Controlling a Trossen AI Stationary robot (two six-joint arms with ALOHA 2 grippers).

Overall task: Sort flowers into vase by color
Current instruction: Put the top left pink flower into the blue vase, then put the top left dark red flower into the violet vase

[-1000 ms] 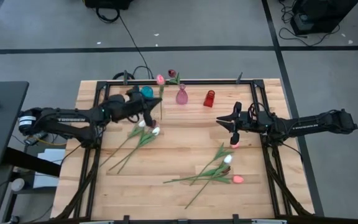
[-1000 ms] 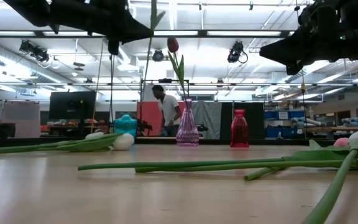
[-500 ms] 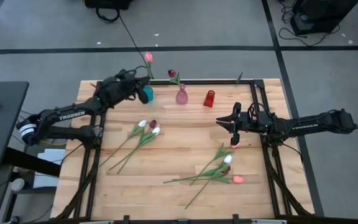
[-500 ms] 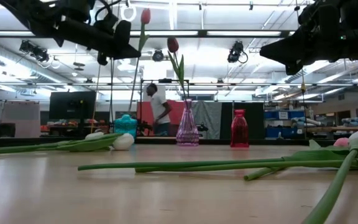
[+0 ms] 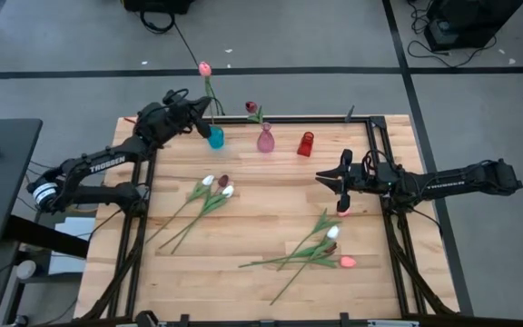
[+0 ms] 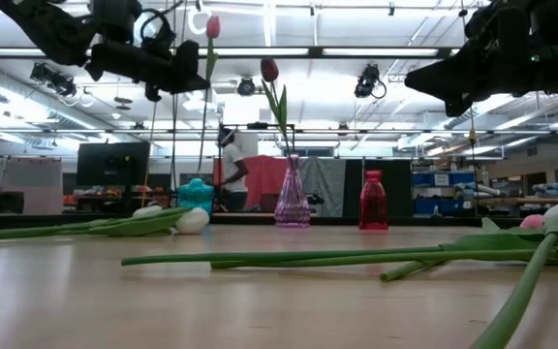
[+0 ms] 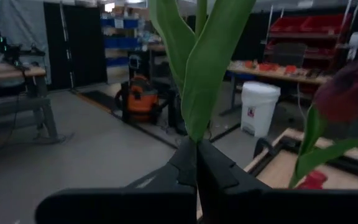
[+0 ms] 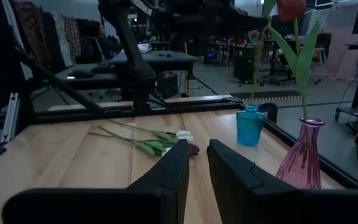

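Note:
My left gripper (image 5: 196, 109) is up over the table's far left, shut on a pink tulip (image 5: 204, 68) that stands nearly upright above the teal vase (image 5: 215, 137). In the low view the tulip's head (image 6: 212, 26) is high over that vase (image 6: 197, 194). A maroon tulip (image 6: 269, 70) stands with its stem in the pink vase (image 5: 265, 139). The red vase (image 5: 306, 143) holds nothing. My right gripper (image 5: 327, 179) hovers open at the table's right and holds nothing. Other tulips lie flat in two clusters (image 5: 209, 191) (image 5: 320, 247). My left gripper pinches the pink tulip between its two fingers at the stem and leaf base (image 7: 197, 134), about mid-length. The fingers come nearly level from the table's left, across the stem. The tulip is upright, head above the fingers, its lower end (image 6: 200, 173) at the teal vase's mouth.
The three vases stand in a row along the far edge. White and maroon tulips lie left of centre (image 5: 216, 186); pink and white ones lie right of centre (image 5: 339, 259), and one pink head (image 5: 343, 211) lies under the right arm. A person (image 6: 231, 165) stands beyond the table.
My left gripper has moved toward the far-left corner, staying shut on the pink tulip. The tulip has stayed nearly upright, its head carried past the far edge and its lower end brought over the teal vase.

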